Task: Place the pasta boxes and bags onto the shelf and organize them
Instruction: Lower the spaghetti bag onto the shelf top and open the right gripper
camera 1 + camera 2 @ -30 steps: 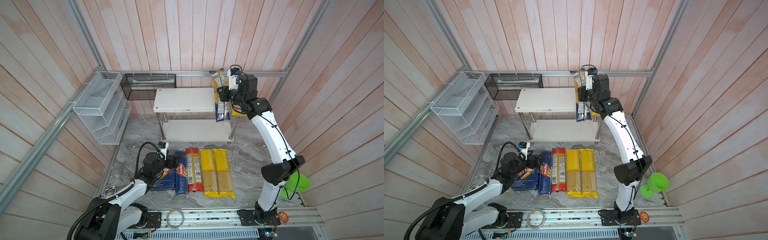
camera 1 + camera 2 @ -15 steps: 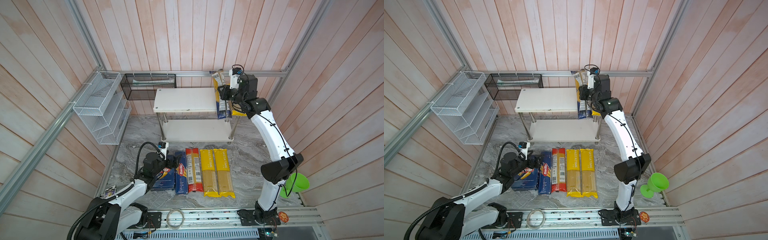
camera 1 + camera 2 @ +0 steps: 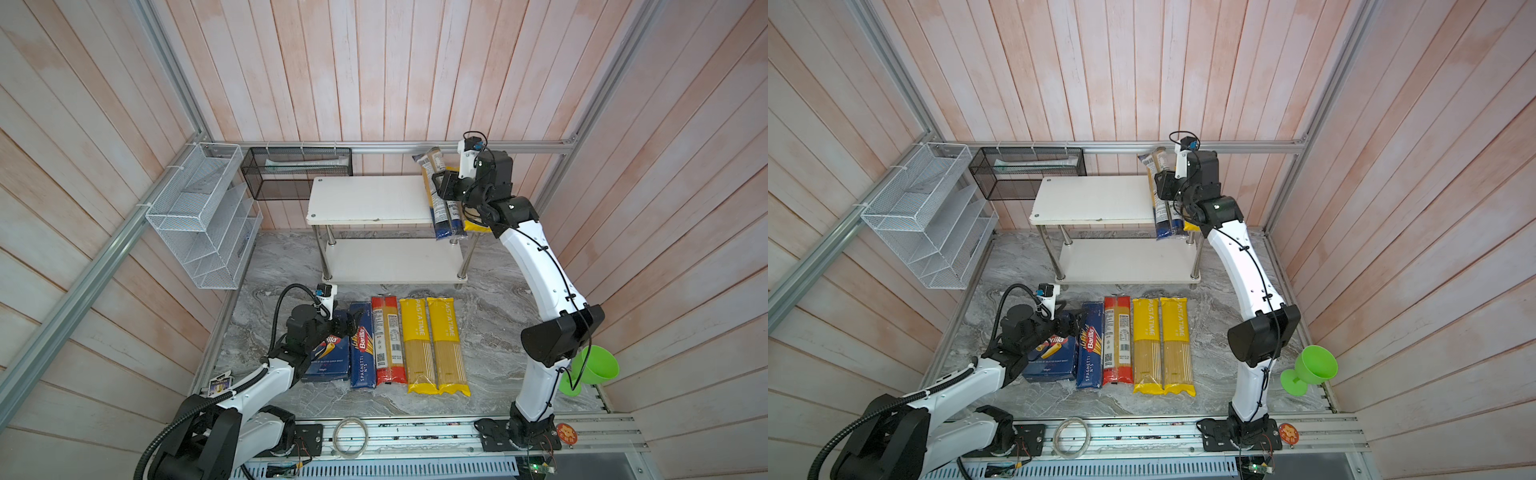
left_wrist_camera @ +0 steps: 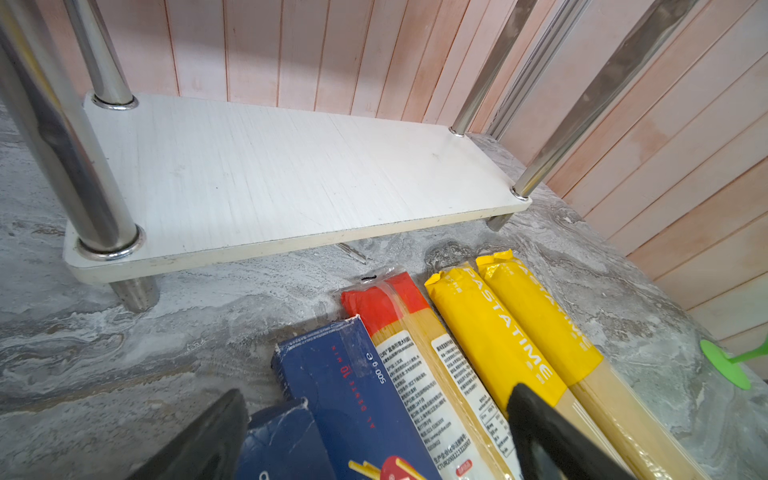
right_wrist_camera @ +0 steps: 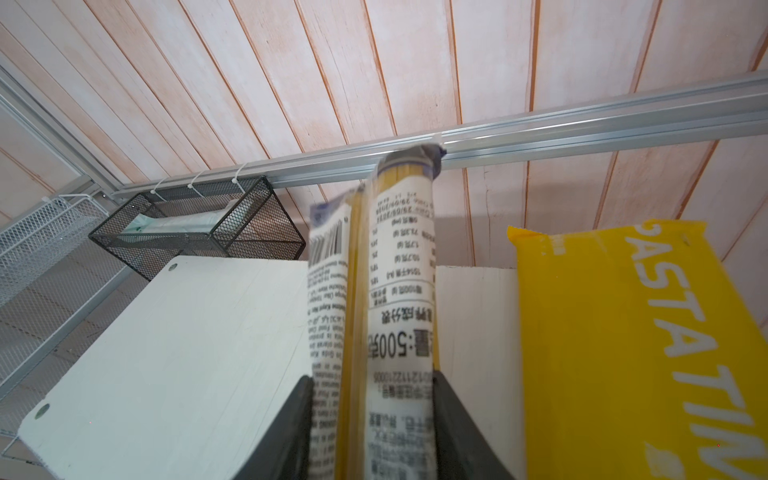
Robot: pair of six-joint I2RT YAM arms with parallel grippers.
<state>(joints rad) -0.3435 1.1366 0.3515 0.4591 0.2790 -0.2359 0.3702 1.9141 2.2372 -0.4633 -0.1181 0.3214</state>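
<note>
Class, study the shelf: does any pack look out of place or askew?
The dark blue and clear bag between the fingers of the right gripper sits tilted: rear end raised, front end overhanging the top front edge of the shelf.

A robot test cell in a lab, dressed as a pantry: plank-look wall panels (image 3: 374, 62) held in aluminium rails (image 3: 374, 146), a marble-print floor (image 3: 494, 332), a small shelf (image 3: 370, 199), two robot arms (image 3: 540, 266) bolted to a metal track (image 3: 415, 434)

Right arm is stretched high, right gripper (image 5: 372, 415) not judged gripping or loose. Left gripper (image 4: 374, 415) is held low, jaws spread.
</note>
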